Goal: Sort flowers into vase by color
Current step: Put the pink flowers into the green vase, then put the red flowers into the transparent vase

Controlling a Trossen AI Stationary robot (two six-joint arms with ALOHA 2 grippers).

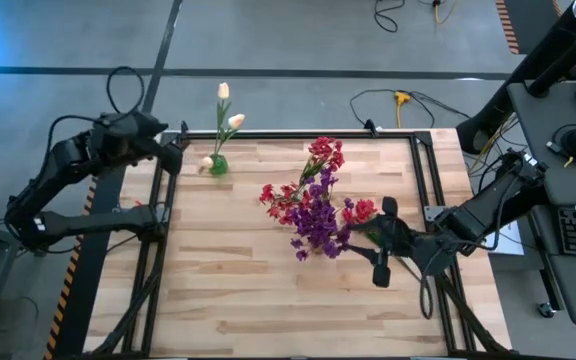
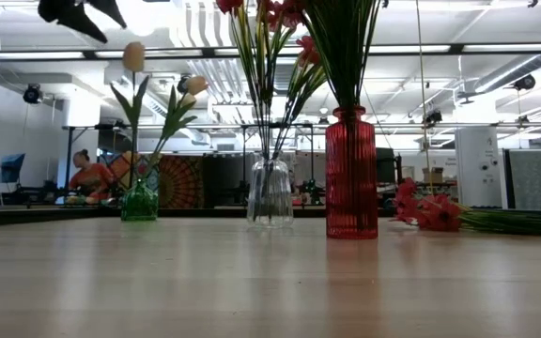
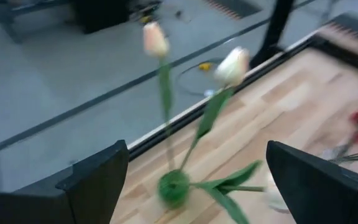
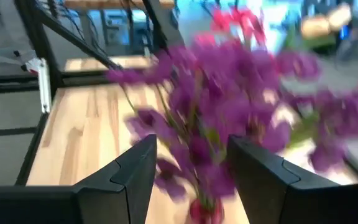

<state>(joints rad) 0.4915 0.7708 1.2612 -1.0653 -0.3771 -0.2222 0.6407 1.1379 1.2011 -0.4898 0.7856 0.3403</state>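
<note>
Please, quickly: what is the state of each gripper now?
Left gripper: open, empty, near the green vase.
Right gripper: open, holding nothing, by the purple flowers.

You have a light wooden plank table [image 1: 238, 290] in a dark metal frame. A small green vase [image 2: 140, 201] with cream tulip buds stands on it near the far left corner. Toward the middle stand a clear glass vase [image 2: 270, 193] holding red blossoms and, just beside it, a red ribbed vase [image 2: 351, 174] holding purple blossoms. A red flower [image 2: 428, 210] lies flat on the boards on the right, its green stem running toward the right edge.
</note>
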